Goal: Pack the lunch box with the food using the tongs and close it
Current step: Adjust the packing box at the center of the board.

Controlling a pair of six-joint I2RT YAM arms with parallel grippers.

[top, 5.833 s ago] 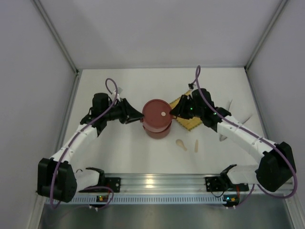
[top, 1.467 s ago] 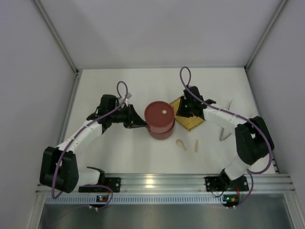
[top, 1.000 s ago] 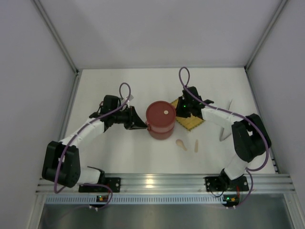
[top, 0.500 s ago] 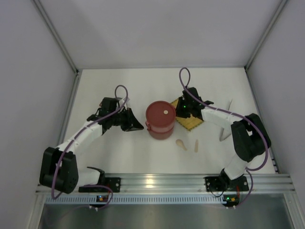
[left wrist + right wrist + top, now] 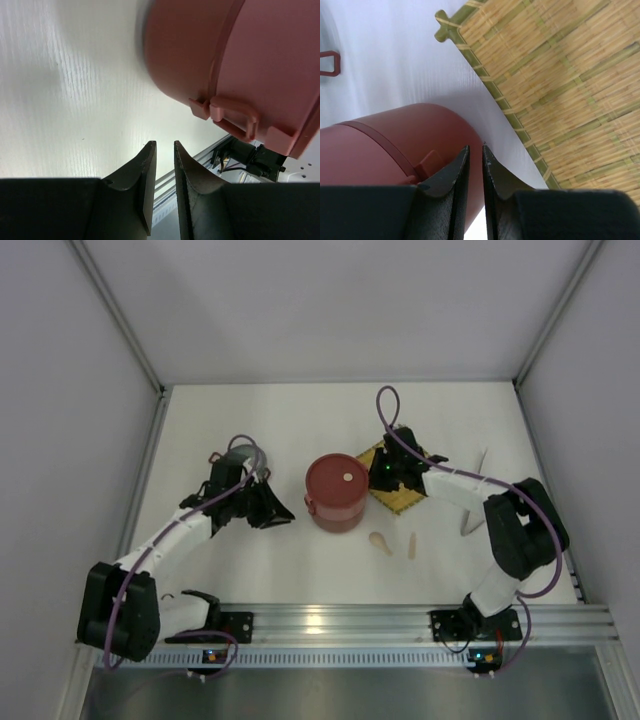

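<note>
Nearest the arms, a small beige spoon (image 5: 381,541) and a short stick (image 5: 411,545) lie loose on the white table (image 5: 250,440), just near of the lunch box (image 5: 335,495).

The left gripper (image 5: 163,145) sits left of the box and a little nearer, clear of it. Its fingers (image 5: 145,175) stand a narrow slit apart with nothing between them.

The box stands upright mid-table, tiers stacked and the dotted lid (image 5: 344,478) on. No food shows outside it, so packing and closing look done or nearly so.

It should handle as a stiff, hard shell, moderately weighty for its size, with a smooth curved wall that slim fingers would likely slip on. The stack may also skid on the slick table if pushed from one side only. The better holds are the small side handle (image 5: 235,117) and its twin on the right flank, taken from both sides at once.

Just right of the box, the right gripper (image 5: 475,147) hangs at its wall beside the yellow woven mat (image 5: 560,75). Its fingers (image 5: 457,180) are almost together, pinching nothing, with the handle tab just outside them.

The tongs (image 5: 468,524) lie well to the right, partly under the right arm.
</note>
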